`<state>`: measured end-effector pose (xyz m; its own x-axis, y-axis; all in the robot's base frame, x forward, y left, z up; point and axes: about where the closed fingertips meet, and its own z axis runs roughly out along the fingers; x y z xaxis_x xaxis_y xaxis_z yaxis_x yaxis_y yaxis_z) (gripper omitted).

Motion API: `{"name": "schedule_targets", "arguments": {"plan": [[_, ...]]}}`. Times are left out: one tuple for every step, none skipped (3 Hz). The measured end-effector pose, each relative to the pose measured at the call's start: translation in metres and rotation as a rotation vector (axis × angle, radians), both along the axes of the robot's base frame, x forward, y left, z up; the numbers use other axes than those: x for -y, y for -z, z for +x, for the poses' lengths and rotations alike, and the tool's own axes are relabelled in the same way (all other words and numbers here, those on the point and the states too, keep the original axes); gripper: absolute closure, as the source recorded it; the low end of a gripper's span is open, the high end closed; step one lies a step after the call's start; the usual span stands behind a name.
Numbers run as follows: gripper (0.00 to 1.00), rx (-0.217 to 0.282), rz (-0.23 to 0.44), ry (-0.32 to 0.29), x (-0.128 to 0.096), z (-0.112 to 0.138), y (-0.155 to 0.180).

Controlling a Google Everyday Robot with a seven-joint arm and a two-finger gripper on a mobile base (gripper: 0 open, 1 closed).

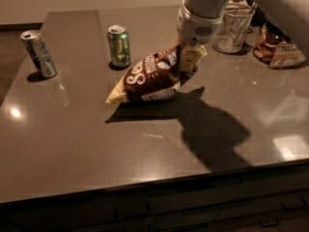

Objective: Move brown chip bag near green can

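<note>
brown chip bag [149, 79], one, pincer [189, 62] clamping its raised end, one green can [119, 46]

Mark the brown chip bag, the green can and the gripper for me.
brown chip bag [147, 79], camera view, dark brown centre.
green can [119, 46], camera view, its side.
gripper [188, 62], camera view, its tip, clamped on the bag's right end.

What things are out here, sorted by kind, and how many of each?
Cans: 2, the green can and a silver can.
Snack bags: 2, the brown chip bag, held at its right end by the gripper, and another bag far right.
Cups: 1, a clear cup.
Total: 5.
</note>
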<state>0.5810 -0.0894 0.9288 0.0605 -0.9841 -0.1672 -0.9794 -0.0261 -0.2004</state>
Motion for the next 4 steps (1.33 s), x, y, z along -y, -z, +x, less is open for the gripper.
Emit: {"name": "schedule_targets", "arguments": {"plan": [[0.86,-0.008,0.027,0.027,-0.015,0.01,0.002],[0.64,-0.013,0.04,0.041,-0.027,0.018,0.006],[0.39,-0.01,0.047,0.057,-0.033,0.028,0.012],[0.18,-0.007,0.049,0.055,-0.034,0.029,0.013]]}}
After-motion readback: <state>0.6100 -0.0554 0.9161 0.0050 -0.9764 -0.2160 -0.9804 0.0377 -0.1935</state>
